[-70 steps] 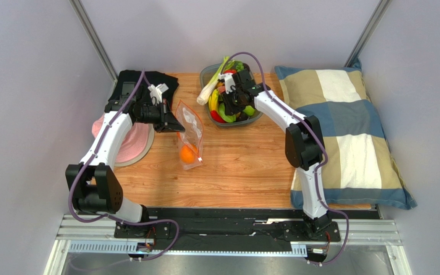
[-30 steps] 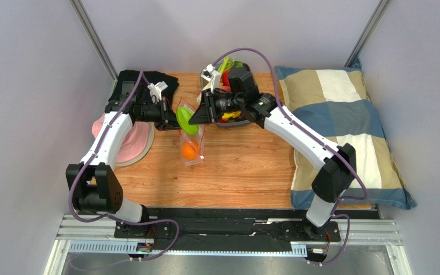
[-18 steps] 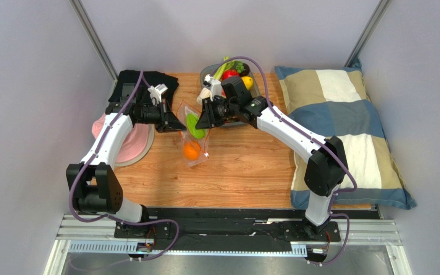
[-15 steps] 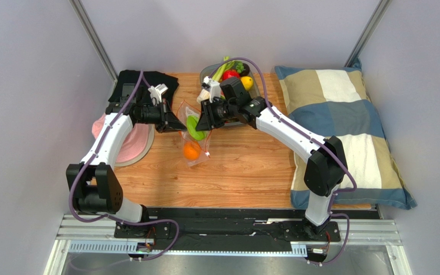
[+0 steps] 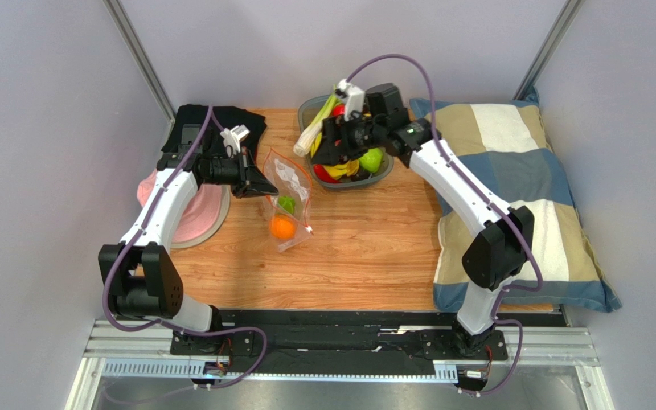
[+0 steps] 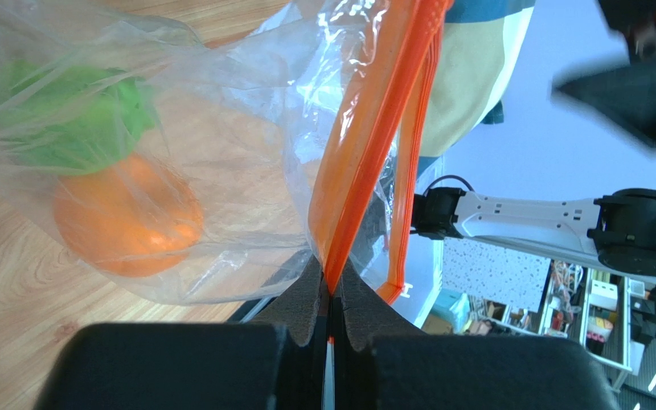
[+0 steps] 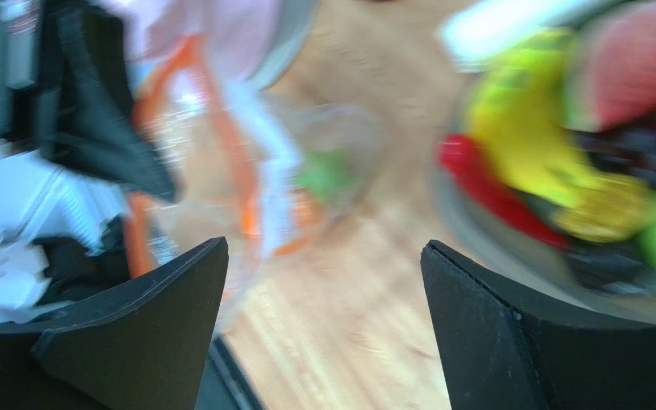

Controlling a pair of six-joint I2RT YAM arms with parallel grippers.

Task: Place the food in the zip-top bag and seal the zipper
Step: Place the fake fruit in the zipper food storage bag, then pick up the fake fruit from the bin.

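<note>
Roughly two of the five fruits are bagged; sealing not started.

Left claw: pinched tight on one lip of the zipper, holding that edge of the zip-top bag up off the table. The mouth gapes toward the tray; the other zipper lip hangs free just beside the held one.

Inside the bag: the orange at the low end, resting on the table through the plastic, and a green ridged piece, most likely the starfruit, touching it from above.

Right claw: jaws spread wide, nothing between them. Top view puts it over the near-left part of the tray, well clear of the bag. Wrist view is blurred.

In the tray, not yet moved: banana, watermelon slice, green apple. Other toy produce lies with them, too smeared to name surely.

Judgement: under halfway. Three fruits to fetch and drop through the mouth, one trip each by the look of it. Then both zipper lips must be brought together and the slider run across. The slider tab is not clearly visible from here.
</note>
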